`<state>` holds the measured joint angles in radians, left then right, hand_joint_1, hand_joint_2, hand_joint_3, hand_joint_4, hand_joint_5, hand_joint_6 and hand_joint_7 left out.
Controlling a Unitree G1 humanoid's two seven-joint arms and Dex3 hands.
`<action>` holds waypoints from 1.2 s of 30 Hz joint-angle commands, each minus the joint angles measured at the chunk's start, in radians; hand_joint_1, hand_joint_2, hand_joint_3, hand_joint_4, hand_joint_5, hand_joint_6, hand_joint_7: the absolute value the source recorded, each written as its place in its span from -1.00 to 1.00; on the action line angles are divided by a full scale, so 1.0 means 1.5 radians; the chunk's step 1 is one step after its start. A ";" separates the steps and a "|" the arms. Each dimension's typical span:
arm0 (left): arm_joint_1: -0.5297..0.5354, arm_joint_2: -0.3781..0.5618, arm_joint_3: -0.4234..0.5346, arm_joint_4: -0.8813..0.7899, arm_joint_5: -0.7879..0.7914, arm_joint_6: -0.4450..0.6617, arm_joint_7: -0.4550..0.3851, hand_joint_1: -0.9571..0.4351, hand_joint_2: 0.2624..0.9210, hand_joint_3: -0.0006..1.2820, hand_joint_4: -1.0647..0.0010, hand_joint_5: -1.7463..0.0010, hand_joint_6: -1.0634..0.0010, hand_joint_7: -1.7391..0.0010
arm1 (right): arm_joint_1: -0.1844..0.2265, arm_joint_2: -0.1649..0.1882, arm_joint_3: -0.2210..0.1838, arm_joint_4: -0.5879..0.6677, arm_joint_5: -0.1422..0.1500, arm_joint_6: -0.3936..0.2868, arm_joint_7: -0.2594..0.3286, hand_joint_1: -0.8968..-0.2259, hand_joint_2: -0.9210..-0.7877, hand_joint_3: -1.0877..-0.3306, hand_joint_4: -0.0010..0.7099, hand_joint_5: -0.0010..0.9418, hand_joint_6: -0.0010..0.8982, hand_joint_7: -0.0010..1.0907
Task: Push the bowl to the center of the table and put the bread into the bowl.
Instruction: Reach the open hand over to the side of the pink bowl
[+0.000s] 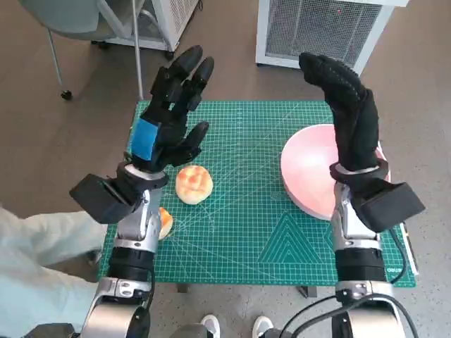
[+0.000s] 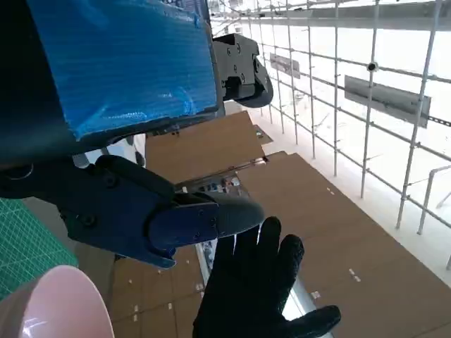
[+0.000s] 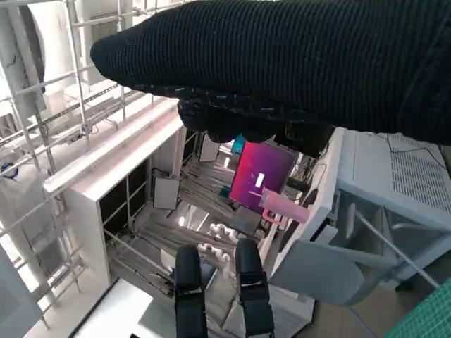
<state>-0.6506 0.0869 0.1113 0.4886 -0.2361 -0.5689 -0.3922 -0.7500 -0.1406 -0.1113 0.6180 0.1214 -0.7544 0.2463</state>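
A pink bowl (image 1: pixel 310 172) sits on the right side of the green mat (image 1: pixel 246 239); its rim (image 2: pixel 53 306) also shows in the left wrist view. A round golden bread roll (image 1: pixel 194 184) lies left of the mat's middle. My left hand (image 1: pixel 169 116) is raised above the mat's left part, behind the roll, fingers spread and holding nothing. My gloved right hand (image 1: pixel 349 105) is held up over the bowl's far side, fingers extended and empty. The left wrist view shows the right hand (image 2: pixel 261 289), and the right wrist view shows the glove (image 3: pixel 282 63).
A second orange-brown piece (image 1: pixel 165 222) lies by my left forearm, partly hidden. A white ventilated unit (image 1: pixel 324 28) stands beyond the table, and a chair leg (image 1: pixel 60 60) stands at the far left. A person's pale clothing is at the table's left side, and shoes (image 1: pixel 232 327) are close to the near edge.
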 commanded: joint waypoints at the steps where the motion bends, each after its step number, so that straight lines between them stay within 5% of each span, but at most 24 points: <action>1: -0.010 0.001 0.002 0.002 -0.005 0.001 -0.003 -0.49 1.00 -0.21 0.65 1.00 1.00 0.39 | 0.003 -0.004 -0.002 0.007 0.007 0.002 0.009 -0.42 -1.00 -0.25 -0.22 -0.99 -0.90 0.16; 19: -0.008 -0.002 0.004 0.006 -0.003 -0.003 0.000 -0.49 1.00 -0.21 0.65 1.00 1.00 0.39 | 0.001 -0.011 -0.007 0.019 0.012 -0.003 0.018 -0.43 -1.00 -0.24 -0.22 -0.99 -0.90 0.16; 27: -0.006 -0.002 0.006 0.009 -0.001 -0.008 0.003 -0.50 1.00 -0.22 0.65 1.00 1.00 0.39 | -0.020 -0.062 -0.051 0.110 0.041 -0.026 0.044 -0.47 -1.00 -0.22 -0.22 -0.99 -0.91 0.15; 36: -0.009 0.002 0.012 0.030 0.005 -0.025 0.005 -0.52 1.00 -0.23 0.64 1.00 1.00 0.40 | -0.067 -0.117 -0.089 0.261 -0.021 -0.034 -0.091 -0.43 -1.00 -0.28 -0.23 -1.00 -0.89 0.06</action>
<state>-0.6507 0.0855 0.1302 0.5228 -0.2368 -0.5885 -0.3877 -0.8392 -0.3000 -0.2340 0.9349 0.1230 -0.8156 0.1805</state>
